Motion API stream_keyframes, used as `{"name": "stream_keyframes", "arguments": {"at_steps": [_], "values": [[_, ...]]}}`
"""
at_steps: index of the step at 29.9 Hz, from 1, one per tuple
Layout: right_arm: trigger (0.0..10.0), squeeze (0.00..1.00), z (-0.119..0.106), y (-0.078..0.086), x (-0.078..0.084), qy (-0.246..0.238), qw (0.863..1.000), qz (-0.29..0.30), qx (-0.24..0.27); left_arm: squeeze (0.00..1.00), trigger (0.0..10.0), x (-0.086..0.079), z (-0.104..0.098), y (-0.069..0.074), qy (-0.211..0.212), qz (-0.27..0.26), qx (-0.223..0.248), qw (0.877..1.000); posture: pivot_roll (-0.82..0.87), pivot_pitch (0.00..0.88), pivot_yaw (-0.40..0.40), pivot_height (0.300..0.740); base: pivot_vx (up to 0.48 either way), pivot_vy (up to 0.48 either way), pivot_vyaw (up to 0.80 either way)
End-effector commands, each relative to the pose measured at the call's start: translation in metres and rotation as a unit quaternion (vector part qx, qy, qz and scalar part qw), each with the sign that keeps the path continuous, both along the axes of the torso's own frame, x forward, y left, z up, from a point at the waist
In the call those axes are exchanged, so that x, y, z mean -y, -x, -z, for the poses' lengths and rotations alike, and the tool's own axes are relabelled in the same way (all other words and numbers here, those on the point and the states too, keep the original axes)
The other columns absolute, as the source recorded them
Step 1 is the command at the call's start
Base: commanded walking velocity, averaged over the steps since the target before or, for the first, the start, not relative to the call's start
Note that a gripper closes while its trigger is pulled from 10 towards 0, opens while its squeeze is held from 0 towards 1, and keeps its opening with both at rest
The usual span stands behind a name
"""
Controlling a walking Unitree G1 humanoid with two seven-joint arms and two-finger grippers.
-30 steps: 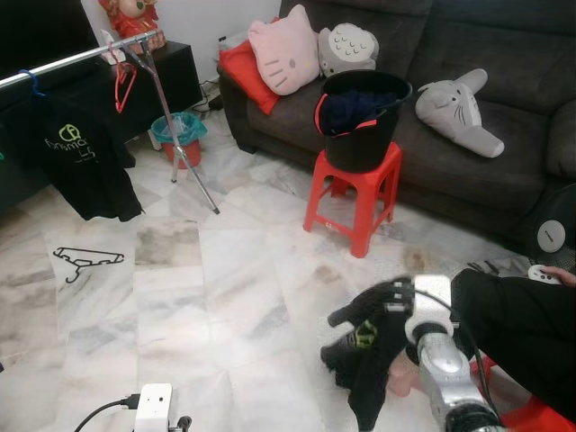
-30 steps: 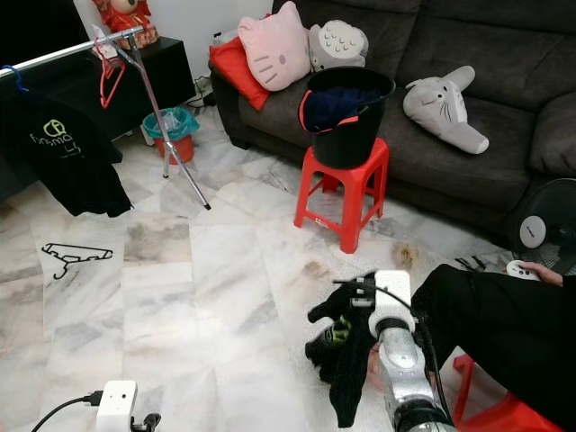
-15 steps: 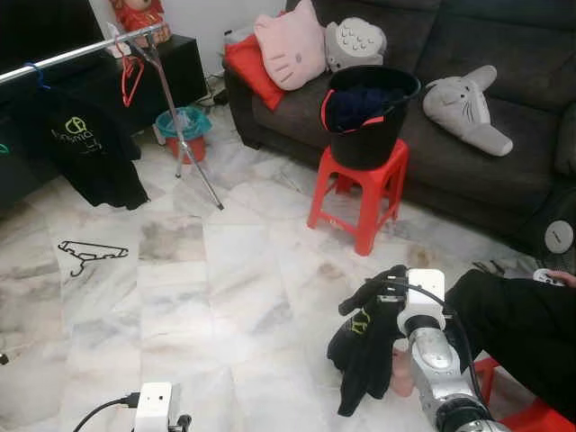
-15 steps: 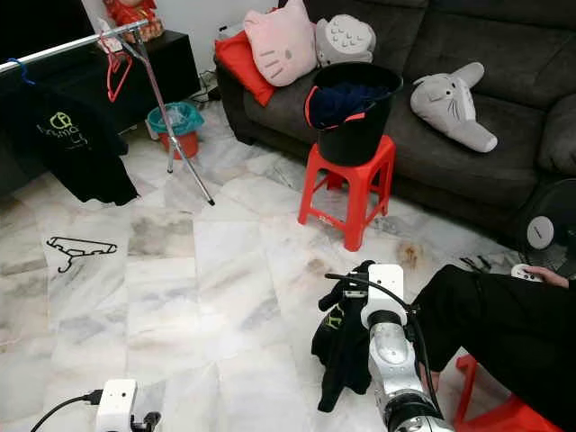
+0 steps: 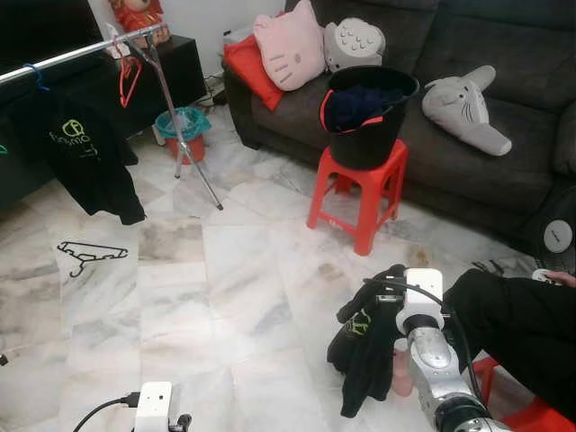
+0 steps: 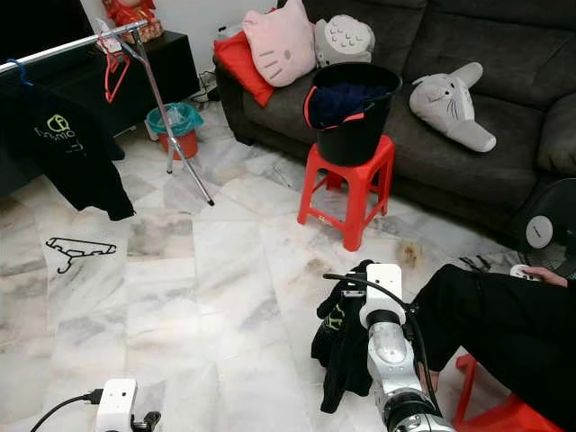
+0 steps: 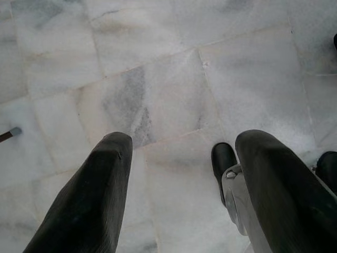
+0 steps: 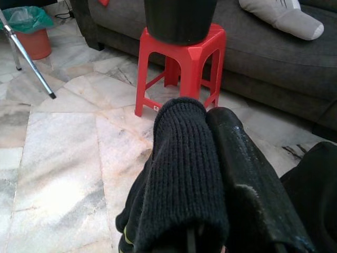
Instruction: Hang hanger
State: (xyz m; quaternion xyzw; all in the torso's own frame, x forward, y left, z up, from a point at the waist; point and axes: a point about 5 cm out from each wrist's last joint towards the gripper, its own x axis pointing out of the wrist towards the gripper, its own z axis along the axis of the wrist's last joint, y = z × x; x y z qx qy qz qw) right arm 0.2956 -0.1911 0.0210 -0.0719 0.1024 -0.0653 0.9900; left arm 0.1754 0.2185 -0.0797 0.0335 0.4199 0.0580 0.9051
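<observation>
A black wire hanger [image 5: 90, 254] lies flat on the marble floor at the left. Beyond it a metal clothes rail [image 5: 72, 56] carries a black printed T-shirt [image 5: 85, 162] and a red hanger [image 5: 129, 76]. My right gripper [image 5: 382, 295] is low at the right front, shut on a black garment [image 5: 364, 351] that drapes over its fingers [image 8: 231, 153] and hangs toward the floor. The left gripper [image 7: 179, 142] points down at bare tiles, its two fingers [image 7: 102, 179] wide apart with nothing between them.
A red stool [image 5: 355, 193] holds a black bucket [image 5: 364, 108] of clothes in front of a dark sofa [image 5: 504, 54] with plush cushions. A red bin with a teal liner [image 5: 183, 130] stands by the rack's leg. A person's leg [image 5: 522, 324] is at my right. The white box with a cable [image 5: 153, 405] is part of my left gripper.
The camera has shifted slightly. My right gripper keeps its hold on the black garment and has lifted it a little forward; the cloth now hangs straighter.
</observation>
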Motion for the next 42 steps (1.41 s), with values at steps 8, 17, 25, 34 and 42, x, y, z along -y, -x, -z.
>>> {"name": "stream_keyframes", "arguments": {"at_steps": [8,17,25,34,42], "values": [[10.0,0.00,-0.0064,-0.0062,-0.0083,0.000,1.000,-0.013,0.018,0.00,10.0,-0.0037,0.0001,0.0010,-0.008,-0.003,-0.007,1.000,-0.06,0.000,0.039,0.736,0.257,0.000,0.00],[10.0,0.00,-0.0051,-0.0056,-0.0087,0.008,1.000,-0.017,0.013,0.00,10.0,-0.0035,0.0000,0.0008,-0.009,0.000,-0.008,1.000,-0.07,0.000,0.039,0.736,0.266,0.000,0.41],[10.0,0.00,-0.0051,-0.0055,-0.0093,0.009,1.000,-0.021,0.014,0.00,10.0,-0.0031,0.0002,0.0011,-0.007,-0.001,-0.008,1.000,-0.07,0.000,0.037,0.736,0.265,0.000,0.80],[10.0,0.00,-0.0052,-0.0056,-0.0095,0.010,1.000,-0.022,0.015,0.00,10.0,-0.0027,0.0004,0.0014,-0.007,0.000,-0.008,1.000,-0.07,0.000,0.035,0.736,0.266,0.000,0.80],[10.0,0.00,-0.0044,-0.0051,-0.0102,0.010,1.000,-0.023,0.014,0.00,10.0,-0.0027,0.0008,0.0022,-0.006,0.002,-0.009,1.000,-0.07,0.000,0.037,0.736,0.267,0.000,0.75]]}}
